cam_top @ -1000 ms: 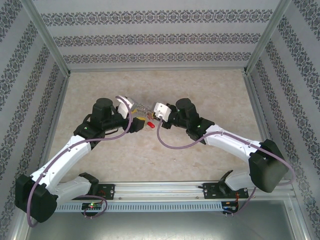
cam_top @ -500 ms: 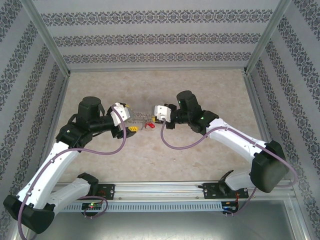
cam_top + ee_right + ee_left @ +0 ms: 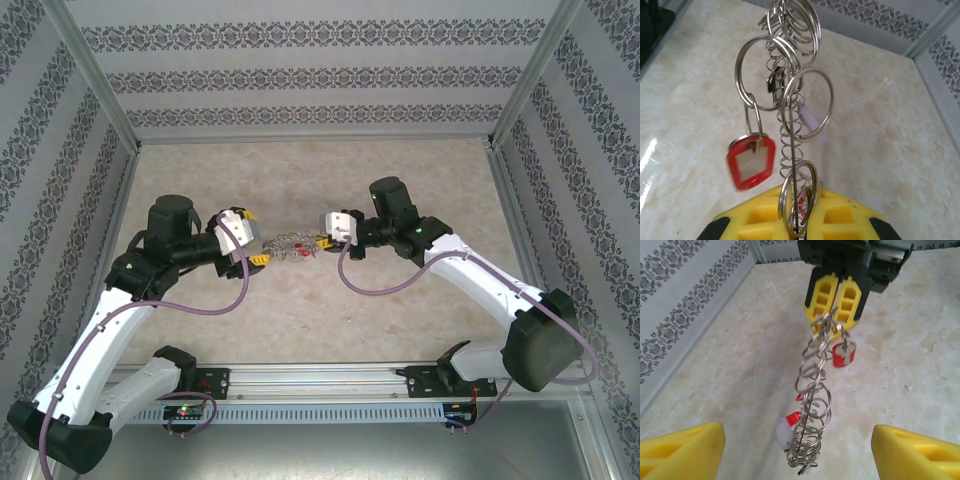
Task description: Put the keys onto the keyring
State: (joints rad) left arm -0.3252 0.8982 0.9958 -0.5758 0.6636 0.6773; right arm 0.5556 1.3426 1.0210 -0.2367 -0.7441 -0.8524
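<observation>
Both arms are now standing further apart than a second ago. The left gripper (image 3: 256, 237) is sitting further back to the left. The right gripper (image 3: 321, 241) is sitting a little more to the right and nearer the arm bases. The keyring (image 3: 290, 243) is lying lower in the top view than before.

The keyring is stretching out long and thin, running left to right over the table (image 3: 330, 320). One end is pointing at the left gripper and the other end is going into the right gripper. The right gripper's yellow fingers (image 3: 837, 297) are pressing shut on that end.

The left gripper is standing wide open. Its two pads (image 3: 682, 455) are waiting on each side of the keyring's loose end and are not touching it.

The keys (image 3: 844, 354) are hanging on the keyring. One red head is dangling close to the right gripper, and another is showing near the loose end. I cannot tell if the keyring is touching the table.
</observation>
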